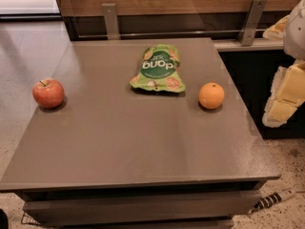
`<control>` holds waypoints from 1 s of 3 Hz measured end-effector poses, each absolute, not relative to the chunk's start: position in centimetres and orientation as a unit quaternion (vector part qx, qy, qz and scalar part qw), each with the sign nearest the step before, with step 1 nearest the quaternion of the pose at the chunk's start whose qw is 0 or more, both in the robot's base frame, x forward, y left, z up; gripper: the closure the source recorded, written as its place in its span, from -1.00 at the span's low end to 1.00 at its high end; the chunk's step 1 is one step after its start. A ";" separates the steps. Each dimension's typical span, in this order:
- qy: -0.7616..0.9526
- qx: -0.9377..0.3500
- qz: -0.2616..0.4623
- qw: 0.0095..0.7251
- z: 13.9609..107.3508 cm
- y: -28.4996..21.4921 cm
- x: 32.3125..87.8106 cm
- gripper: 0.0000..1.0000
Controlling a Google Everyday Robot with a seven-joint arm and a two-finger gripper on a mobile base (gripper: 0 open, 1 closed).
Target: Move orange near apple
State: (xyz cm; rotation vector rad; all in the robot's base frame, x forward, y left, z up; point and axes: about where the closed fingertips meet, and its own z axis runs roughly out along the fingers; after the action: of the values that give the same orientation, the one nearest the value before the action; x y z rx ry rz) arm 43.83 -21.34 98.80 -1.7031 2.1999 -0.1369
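Trouble from here would most likely come from the orange (211, 95) itself. It is round and smooth, and it rests on the bare desk (143, 142) close to the right edge, so a grasp that lands off-centre could nudge it into a roll and send it over that edge to the floor. The crossing carries a second risk. The apple (48, 93) sits close to the left edge, well apart from the orange, and a green snack bag (158, 69) lies between them towards the back edge. A low carry that drifts towards the back could drag or snag the bag. The set-down needs care too, since a hard or late release beside the apple could knock it, and it has little desk left before the left edge.

The gripper (285, 99) hangs off the desk, beyond the right edge and just outside the orange's side of the surface, apart from the fruit and touching nothing on the desk. Its pale yellow parts face in towards the desk, with the white body of the arm (296, 27) above them near the back right corner. The gripper is spread fully open.
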 end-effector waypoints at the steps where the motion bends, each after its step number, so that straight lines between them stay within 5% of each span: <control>1: 0.777 -0.602 -0.048 0.177 98.8 -21.3 43.8 -1.00; 2: 0.775 -0.601 -0.027 0.192 98.4 -21.3 44.2 -1.00; 3: 0.754 -0.590 0.065 0.282 94.6 -22.9 47.5 -1.00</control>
State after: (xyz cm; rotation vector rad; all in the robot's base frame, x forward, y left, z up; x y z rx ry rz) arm 47.49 -22.94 94.62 -1.5803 2.0181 0.1750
